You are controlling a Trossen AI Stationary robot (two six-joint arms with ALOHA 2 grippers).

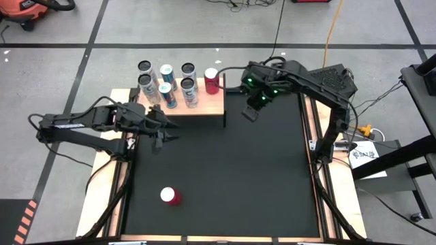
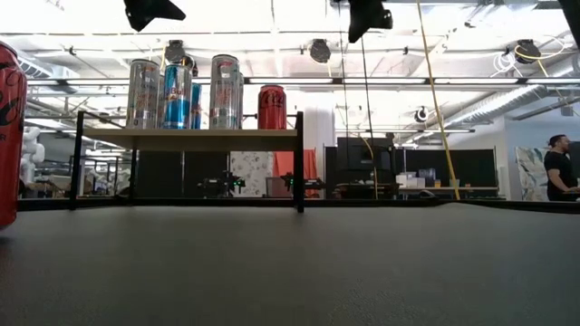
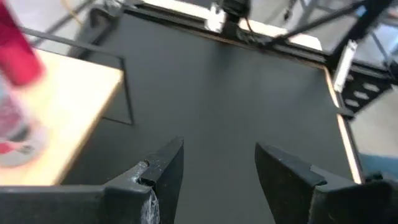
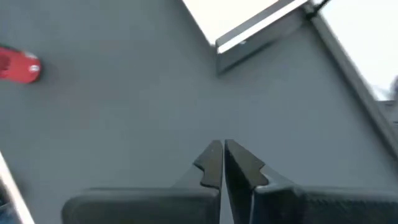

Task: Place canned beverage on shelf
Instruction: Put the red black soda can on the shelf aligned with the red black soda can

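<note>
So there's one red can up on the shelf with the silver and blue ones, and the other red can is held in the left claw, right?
Not quite. The other red can stands alone on the black table, as the high view shows. The left gripper is open and empty. One red can does stand on the shelf.

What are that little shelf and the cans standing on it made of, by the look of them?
The shelf looks like pale, unpainted wood with a matte top, carried on thin black legs, probably metal. The cans look like thin metal, likely aluminium: their silver sides gleam under the lights, with printed blue and red labels. The red can has a glossy coat.
</note>
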